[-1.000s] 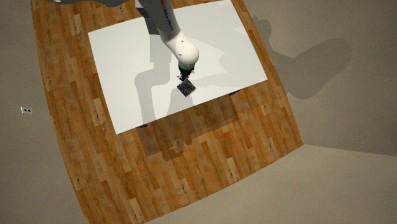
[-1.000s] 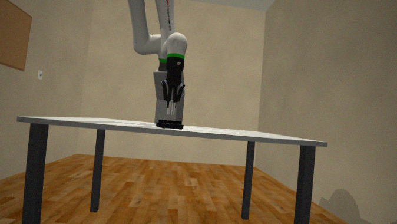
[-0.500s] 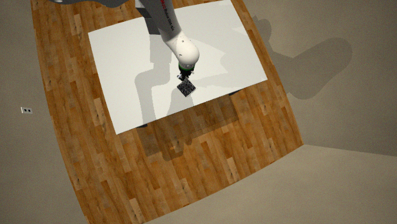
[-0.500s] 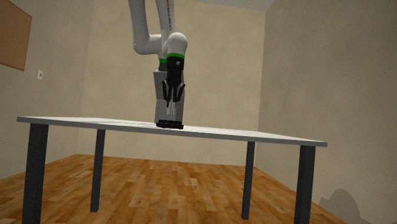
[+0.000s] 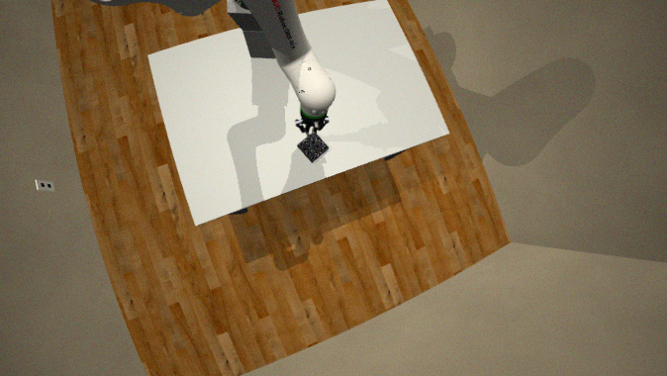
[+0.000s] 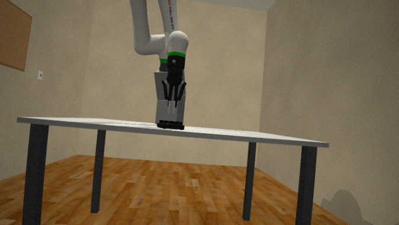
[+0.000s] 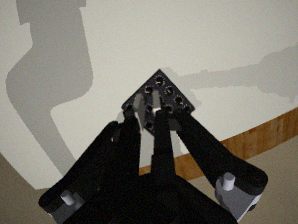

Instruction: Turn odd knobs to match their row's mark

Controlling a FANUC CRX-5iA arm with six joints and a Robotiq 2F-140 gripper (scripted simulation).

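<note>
The black knob box (image 5: pixel 313 147) (image 6: pixel 170 125) (image 7: pixel 170 86) stands flat on the white table (image 5: pixel 208 99) (image 6: pixel 89 122) (image 7: pixel 200 16), near its front edge. It shows as a diamond in the wrist view, and its round knobs can be seen, but their white lines are too small to read. My gripper (image 5: pixel 311 130) (image 6: pixel 171 110) (image 7: pixel 148 100) points straight down and hangs a short way above the box, clear of the knobs. Its fingers stand close together with only a narrow gap and nothing between them. In the wrist view the fingertips cover the box's left part.
The arm's grey base block (image 6: pixel 170 97) stands on the table behind the box. The table's edge (image 7: pixel 266 132) runs close beside the box, with the wooden floor (image 5: pixel 297 277) below.
</note>
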